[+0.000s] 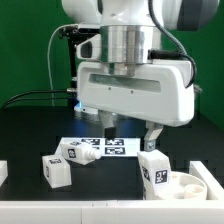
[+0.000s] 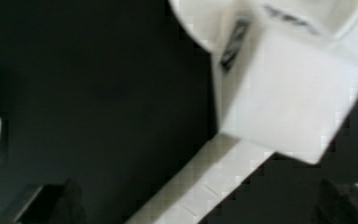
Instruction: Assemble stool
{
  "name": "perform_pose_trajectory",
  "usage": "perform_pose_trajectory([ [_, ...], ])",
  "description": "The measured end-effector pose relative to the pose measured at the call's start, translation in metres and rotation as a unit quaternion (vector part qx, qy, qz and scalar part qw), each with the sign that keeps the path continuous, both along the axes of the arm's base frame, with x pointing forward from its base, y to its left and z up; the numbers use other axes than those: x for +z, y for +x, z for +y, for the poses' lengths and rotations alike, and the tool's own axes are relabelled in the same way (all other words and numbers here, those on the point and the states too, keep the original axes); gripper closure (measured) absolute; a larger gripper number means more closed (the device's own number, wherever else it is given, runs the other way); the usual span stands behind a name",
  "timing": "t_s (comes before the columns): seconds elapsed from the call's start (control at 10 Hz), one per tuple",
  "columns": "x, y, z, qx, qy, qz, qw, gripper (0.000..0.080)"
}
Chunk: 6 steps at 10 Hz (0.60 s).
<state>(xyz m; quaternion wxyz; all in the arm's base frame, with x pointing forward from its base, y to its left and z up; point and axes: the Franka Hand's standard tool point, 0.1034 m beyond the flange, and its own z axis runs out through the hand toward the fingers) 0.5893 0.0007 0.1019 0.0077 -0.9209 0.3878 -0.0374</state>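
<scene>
Tags are the only labels you have to go on: black-and-white square patterns, with no lettering you can read at this size. Your gripper (image 1: pixel 130 135) hangs above the middle of the black bench (image 1: pixel 110 195), jaws spread wide with nothing between them. Its dark fingertips (image 2: pixel 44 204) stand well apart in the wrist view too. Just beyond it, the marker board (image 1: pixel 112 148) lies flat with its square tags facing up.

On the exterior view's left, two stool legs rest near each other. The near left leg (image 1: pixel 55 170) sits as a chunky block with tags on its top and left side faces. The tilted leg (image 1: pixel 82 152) lies just beyond it, close to the marker board.

On the exterior view's right, an upright leg (image 1: pixel 153 168) shows you a tag. It stands against the rim of the round seat disc (image 1: pixel 190 183) at the near right corner, and you cannot tell whether they touch. In the wrist view you get a blurred leg (image 2: pixel 291 100), white, with a dark tag along one edge.
</scene>
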Motion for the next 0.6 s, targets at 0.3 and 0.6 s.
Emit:
perform_pose_trajectory([
  [0.3,0.000,0.000,0.001,0.106,-0.008,0.001,0.994,0.0150],
  [0.6,-0.004,-0.007,-0.024,0.249,-0.007,0.012,0.968,0.0150],
])
